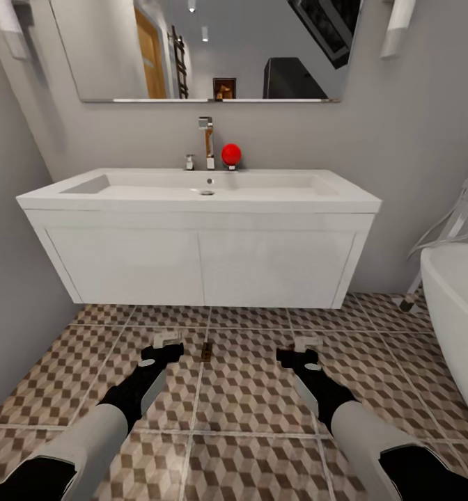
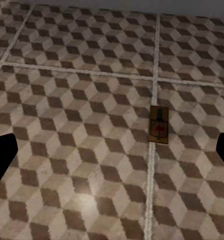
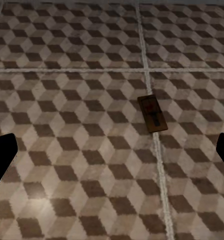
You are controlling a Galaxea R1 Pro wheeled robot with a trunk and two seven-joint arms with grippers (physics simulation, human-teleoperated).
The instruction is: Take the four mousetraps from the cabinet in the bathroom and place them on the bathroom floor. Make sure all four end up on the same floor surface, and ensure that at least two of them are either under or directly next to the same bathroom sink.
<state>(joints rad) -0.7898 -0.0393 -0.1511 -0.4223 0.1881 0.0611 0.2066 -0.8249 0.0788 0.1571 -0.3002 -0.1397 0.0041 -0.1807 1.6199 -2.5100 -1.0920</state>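
Note:
One mousetrap [image 1: 206, 351] lies flat on the bathroom floor [image 1: 248, 403], on a grout line just in front of the sink unit. In the left wrist view this mousetrap [image 2: 159, 125] lies straight along the grout. In the right wrist view a mousetrap [image 3: 152, 113] lies slightly tilted on a grout line. My left gripper [image 1: 168, 342] hovers high over the tiles to the left of the trap, open and empty. My right gripper [image 1: 307, 344] hovers at the same height further right, also open and empty. The cabinet is out of view.
A white wall-hung sink unit [image 1: 199, 257] with a tap [image 1: 206, 142] and a red ball [image 1: 231, 154] stands straight ahead under a mirror [image 1: 206, 49]. A white bathtub [image 1: 457, 306] borders the floor on the right, a grey wall [image 1: 11, 278] on the left.

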